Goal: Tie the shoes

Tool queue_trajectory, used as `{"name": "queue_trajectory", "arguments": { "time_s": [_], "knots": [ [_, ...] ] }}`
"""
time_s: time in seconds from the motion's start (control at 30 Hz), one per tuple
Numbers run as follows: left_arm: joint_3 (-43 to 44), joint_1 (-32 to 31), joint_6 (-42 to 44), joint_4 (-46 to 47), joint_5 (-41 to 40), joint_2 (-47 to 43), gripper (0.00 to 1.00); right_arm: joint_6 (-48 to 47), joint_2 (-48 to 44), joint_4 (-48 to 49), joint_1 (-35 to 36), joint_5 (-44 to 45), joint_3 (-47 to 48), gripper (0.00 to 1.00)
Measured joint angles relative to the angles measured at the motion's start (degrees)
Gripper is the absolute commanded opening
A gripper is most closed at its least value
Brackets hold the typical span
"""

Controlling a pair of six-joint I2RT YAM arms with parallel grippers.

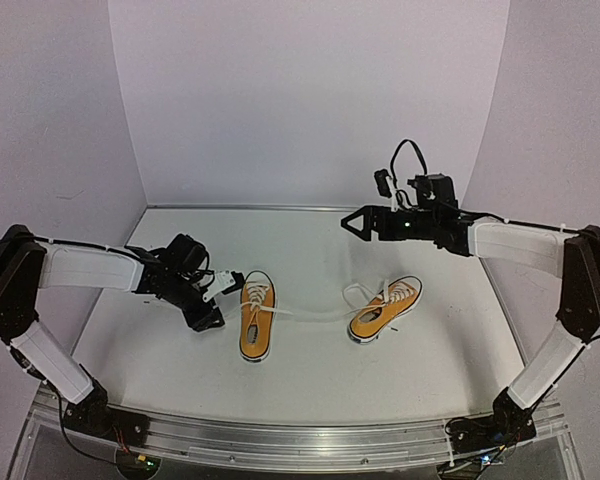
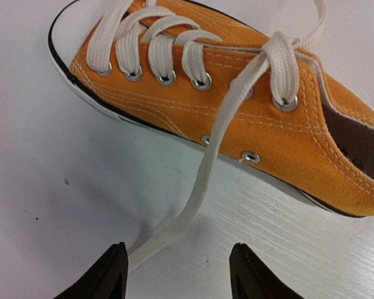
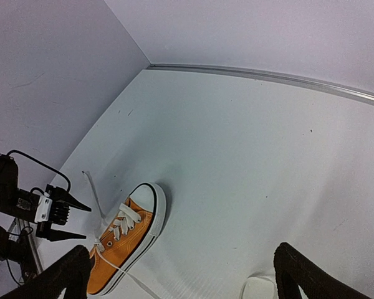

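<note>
Two orange-yellow sneakers with white laces lie on the white table: the left shoe [image 1: 257, 320] and the right shoe [image 1: 386, 308]. A loose lace [image 1: 310, 313] runs across the table between them. My left gripper [image 1: 226, 303] is open, low beside the left shoe. In the left wrist view a lace [image 2: 202, 180] runs from the shoe's [image 2: 280, 143] top eyelet down between my open fingers [image 2: 114, 274], close to the left one. My right gripper [image 1: 351, 222] is open and empty, raised above and behind the shoes. Its view shows the left shoe [image 3: 126, 240] from above.
Lilac walls close the table at the back and both sides. The right shoe's white toe cap [image 3: 258, 289] peeks in at the bottom of the right wrist view. The left gripper [image 3: 65, 218] also shows there, beside the left shoe. A metal rail [image 1: 300, 440] runs along the near edge.
</note>
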Motion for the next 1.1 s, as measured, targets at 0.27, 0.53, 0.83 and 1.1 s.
{"name": "queue_trajectory", "arguments": {
  "time_s": [0.27,0.53,0.83,1.1],
  "knots": [
    [-0.01,-0.41,2.72,5.96,-0.62,2.64,0.46,0.25,0.27,0.31,0.0,-1.21,-0.37,0.98],
    [-0.01,-0.58,3.3,8.79,-0.63,6.02,0.19,0.42,0.27,0.33,0.0,-1.58,-1.64,0.98],
    [-1.02,-1.28,1.05,13.35,0.62,3.86,0.0,-0.16,0.27,-0.05,0.0,-1.2,-2.05,0.98],
    [-3.31,-1.6,-5.51,22.42,6.49,-5.35,0.0,-2.97,0.17,-6.4,0.0,0.32,-2.07,0.91]
  ]
}}
